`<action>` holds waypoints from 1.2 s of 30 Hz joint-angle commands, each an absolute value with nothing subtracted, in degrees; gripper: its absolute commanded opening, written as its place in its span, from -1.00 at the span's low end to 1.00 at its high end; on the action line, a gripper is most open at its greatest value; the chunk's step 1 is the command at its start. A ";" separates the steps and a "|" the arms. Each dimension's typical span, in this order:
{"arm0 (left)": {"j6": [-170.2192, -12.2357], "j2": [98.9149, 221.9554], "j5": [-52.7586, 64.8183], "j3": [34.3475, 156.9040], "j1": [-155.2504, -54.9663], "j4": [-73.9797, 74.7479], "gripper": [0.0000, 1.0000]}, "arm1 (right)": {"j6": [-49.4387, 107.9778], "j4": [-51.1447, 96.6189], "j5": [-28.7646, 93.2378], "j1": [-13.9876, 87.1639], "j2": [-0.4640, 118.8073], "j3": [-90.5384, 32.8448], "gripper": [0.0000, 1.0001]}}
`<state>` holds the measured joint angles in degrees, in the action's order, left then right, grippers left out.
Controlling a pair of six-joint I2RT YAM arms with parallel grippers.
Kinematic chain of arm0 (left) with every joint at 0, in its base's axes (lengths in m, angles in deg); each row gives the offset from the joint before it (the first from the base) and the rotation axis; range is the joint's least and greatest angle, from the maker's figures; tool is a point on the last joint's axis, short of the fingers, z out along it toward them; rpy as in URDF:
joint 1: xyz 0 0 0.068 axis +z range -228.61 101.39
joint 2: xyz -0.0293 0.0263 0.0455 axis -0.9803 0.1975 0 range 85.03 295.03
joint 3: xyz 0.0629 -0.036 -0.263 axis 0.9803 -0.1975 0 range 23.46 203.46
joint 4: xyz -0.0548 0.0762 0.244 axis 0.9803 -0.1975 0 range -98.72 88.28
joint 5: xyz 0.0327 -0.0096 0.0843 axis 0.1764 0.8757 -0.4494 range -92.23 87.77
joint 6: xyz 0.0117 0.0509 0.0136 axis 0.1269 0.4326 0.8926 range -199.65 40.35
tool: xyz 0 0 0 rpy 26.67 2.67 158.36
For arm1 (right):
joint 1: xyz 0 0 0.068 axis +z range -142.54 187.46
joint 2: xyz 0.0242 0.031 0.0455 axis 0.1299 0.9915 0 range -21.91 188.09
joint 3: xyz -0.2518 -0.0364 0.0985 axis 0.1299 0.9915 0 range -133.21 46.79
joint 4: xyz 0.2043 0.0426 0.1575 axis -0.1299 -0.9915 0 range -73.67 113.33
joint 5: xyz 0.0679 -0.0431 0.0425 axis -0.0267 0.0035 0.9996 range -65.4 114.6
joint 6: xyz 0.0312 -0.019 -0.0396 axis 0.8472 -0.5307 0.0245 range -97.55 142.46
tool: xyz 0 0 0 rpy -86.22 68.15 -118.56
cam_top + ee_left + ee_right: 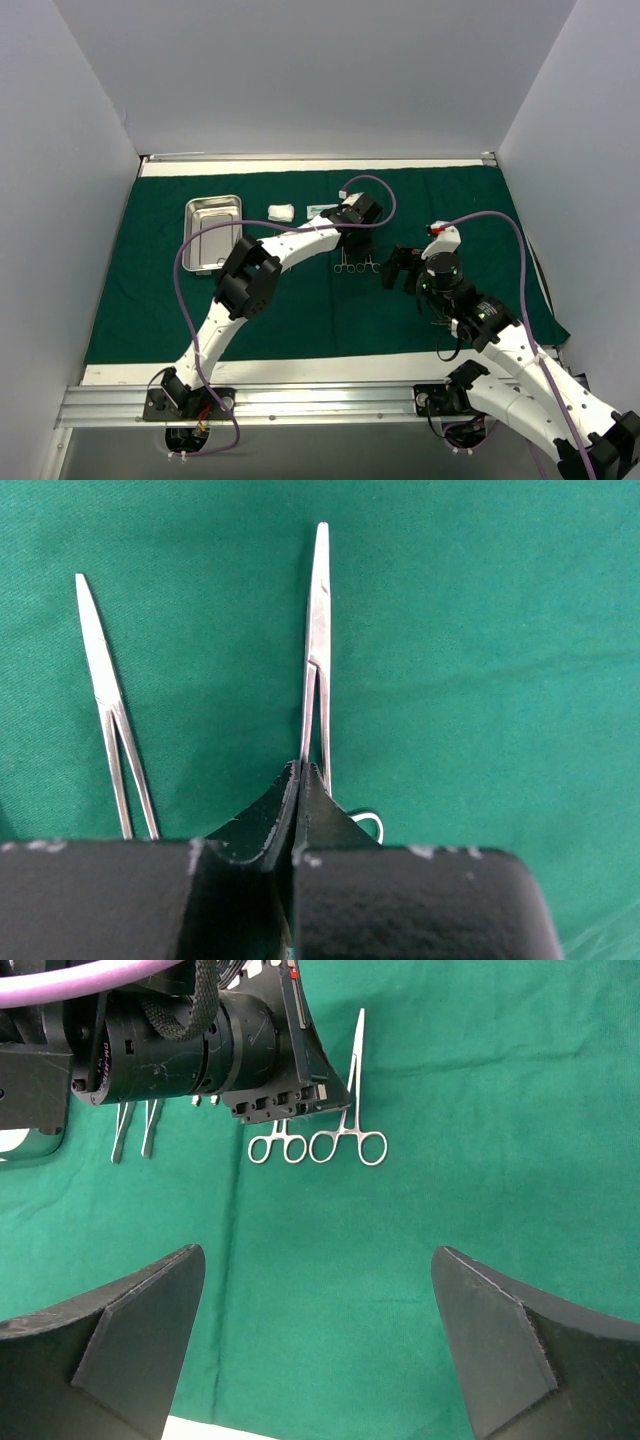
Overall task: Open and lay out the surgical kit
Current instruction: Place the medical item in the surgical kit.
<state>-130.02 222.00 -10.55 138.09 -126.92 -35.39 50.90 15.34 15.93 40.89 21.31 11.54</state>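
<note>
The left claw is pressed together, its tips right at the shanks of one pair of forceps lying on the green cloth. Whether it nips the steel or only rests on it can't be told. A second pair lies just to the left, its handles cut off by the claw's body. The right claw hangs nearer, spread wide, with nothing between its fingers. Far left on the cloth-covered tabletop sits the steel tray, with gauze and a small packet to its right. The packet is hard to make out.
</note>
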 commanded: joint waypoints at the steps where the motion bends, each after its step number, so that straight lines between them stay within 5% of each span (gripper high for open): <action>1: -129.92 222.23 -10.32 140.79 -127.39 -35.65 -0.93 | 51.28 16.04 14.75 41.12 21.25 11.90 0.83; 21: -131.24 221.17 -10.49 139.82 -127.48 -34.85 -0.60 | 51.20 16.39 15.10 41.21 21.25 12.25 0.83; 36: -132.21 221.52 -8.74 139.21 -127.56 -34.77 -0.53 | 51.28 16.39 15.10 41.12 21.25 12.42 0.83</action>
<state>-131.59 222.00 -9.65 138.09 -127.10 -35.39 50.90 15.37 15.95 40.89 21.33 11.78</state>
